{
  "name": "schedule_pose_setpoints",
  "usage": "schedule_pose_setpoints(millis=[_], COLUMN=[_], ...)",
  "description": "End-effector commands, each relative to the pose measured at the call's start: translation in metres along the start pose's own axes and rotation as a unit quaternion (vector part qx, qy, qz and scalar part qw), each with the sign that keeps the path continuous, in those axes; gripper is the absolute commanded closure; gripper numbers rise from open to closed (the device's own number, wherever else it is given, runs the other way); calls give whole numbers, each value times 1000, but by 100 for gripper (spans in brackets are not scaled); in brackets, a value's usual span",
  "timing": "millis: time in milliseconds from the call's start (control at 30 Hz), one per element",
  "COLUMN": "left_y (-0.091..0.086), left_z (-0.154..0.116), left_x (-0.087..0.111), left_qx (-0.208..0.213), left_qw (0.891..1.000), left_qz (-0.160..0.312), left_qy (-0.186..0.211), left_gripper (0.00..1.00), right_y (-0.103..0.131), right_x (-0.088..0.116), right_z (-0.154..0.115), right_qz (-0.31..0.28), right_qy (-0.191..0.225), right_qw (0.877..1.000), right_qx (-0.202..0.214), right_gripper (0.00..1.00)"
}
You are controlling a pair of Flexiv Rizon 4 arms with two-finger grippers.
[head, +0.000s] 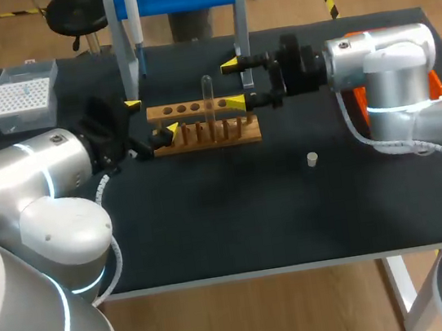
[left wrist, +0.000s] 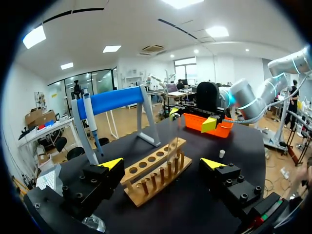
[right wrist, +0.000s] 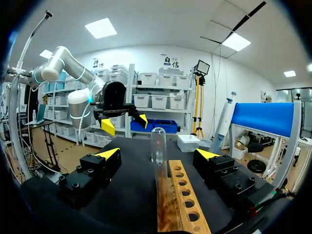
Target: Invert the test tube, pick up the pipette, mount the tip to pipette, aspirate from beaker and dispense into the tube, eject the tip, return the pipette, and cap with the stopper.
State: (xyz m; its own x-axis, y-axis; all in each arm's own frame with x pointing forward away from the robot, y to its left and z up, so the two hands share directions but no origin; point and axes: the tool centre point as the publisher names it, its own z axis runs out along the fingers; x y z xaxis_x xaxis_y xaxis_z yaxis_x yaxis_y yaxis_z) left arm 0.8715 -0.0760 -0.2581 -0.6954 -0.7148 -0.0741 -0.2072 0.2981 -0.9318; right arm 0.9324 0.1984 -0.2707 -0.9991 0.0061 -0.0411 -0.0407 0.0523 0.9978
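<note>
At the table's middle, the test tube stands in the wooden rack, seemingly round end up. The right gripper, spread wide, faces it, likely lined up to grasp it. The left gripper, also released, flanks the rack's other end, perhaps to steady it.

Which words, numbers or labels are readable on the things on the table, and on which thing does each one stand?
None can be read.
The wooden rack, the test tube, the tip box, the pipette and the stopper show no legible print; any marks on them are too small to tell.
</note>
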Motion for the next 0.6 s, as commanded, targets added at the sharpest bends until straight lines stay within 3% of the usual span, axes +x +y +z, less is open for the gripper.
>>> schedule_pose_setpoints(millis=[33, 600], left_y=[0, 0], left_z=[-1, -1], left_x=[-1, -1], left_qx=[0, 0], left_qw=[1000, 1000], left_qz=[0, 0], left_qy=[3, 3], left_gripper=[0, 0], right_y=[-3, -3], right_x=[2, 14], right_z=[2, 33], right_qz=[0, 5], right_qy=[2, 9], right_qw=[1000, 1000], right_qx=[-3, -3], right_gripper=[0, 0])
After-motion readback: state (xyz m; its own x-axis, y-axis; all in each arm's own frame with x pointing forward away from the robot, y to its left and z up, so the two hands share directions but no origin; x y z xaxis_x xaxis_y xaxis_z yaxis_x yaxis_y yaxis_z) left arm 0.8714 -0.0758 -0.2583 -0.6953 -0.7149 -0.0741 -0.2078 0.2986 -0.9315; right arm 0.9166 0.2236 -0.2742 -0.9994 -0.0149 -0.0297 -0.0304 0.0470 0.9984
